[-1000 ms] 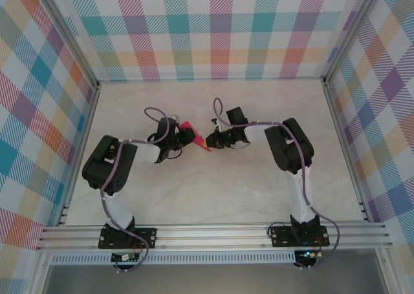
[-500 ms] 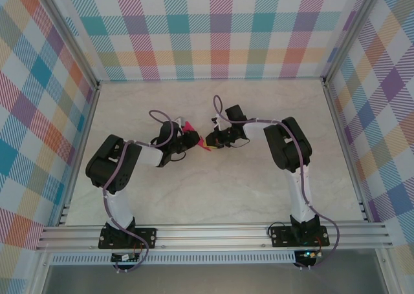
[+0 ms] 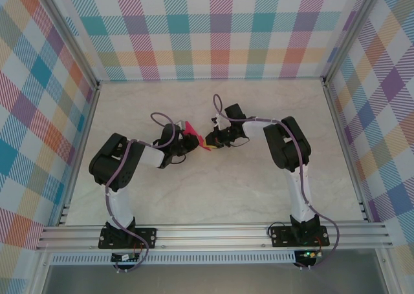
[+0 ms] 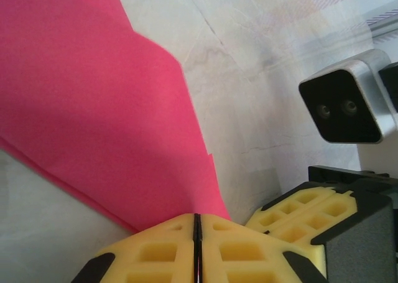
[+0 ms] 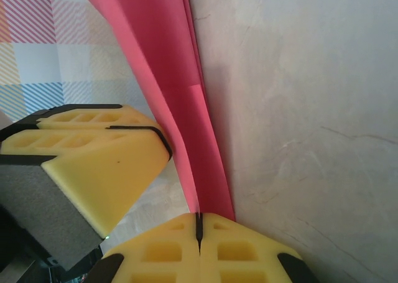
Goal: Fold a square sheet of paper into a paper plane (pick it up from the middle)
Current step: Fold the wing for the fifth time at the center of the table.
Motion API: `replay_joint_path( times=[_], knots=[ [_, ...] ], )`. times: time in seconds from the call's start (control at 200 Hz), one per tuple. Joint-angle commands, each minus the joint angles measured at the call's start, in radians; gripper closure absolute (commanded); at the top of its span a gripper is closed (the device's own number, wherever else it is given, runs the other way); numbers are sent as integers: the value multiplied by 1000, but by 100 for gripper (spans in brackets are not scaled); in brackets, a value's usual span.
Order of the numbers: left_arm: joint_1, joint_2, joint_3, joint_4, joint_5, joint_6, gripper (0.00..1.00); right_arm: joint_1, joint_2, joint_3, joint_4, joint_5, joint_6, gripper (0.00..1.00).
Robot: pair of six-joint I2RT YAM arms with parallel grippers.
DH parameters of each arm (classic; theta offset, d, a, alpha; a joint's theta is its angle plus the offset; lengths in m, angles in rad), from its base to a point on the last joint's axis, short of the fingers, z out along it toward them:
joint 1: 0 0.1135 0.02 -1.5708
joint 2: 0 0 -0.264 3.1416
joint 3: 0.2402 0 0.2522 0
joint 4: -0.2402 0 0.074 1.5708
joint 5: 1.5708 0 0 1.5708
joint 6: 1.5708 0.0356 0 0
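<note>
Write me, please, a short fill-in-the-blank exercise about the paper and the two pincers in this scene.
1. The left pincer is ____ (open/shut) on the sheet of paper.
2. The right pincer grips it too, so the number of pincers holding it is ____.
3. The paper's colour is ____ (pink/green).
Missing words: shut; two; pink.

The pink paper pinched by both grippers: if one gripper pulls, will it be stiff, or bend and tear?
Probably floppy: the pink paper bows between the left gripper and right gripper, both shut on it. Its folded layers may stiffen it slightly along the crease. It looks thin, so a hard pull could well tear it.
</note>
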Motion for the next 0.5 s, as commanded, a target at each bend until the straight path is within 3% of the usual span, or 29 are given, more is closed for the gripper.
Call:
replay_joint_path(
  times=[0.0,0.125,0.31,0.495],
  knots=[
    [-8,31,30,-90,-49,11,91,-3,48,15,-34,50,-5,100],
    [-15,30,50,-180,-86,17,92,-3,34,19,-37,48,1,100],
    [-22,32,62,-246,-115,16,93,-3,-57,-6,-10,63,17,83],
    [-22,34,69,-257,-112,16,93,-4,-106,-23,-22,75,-2,80]
  ],
)
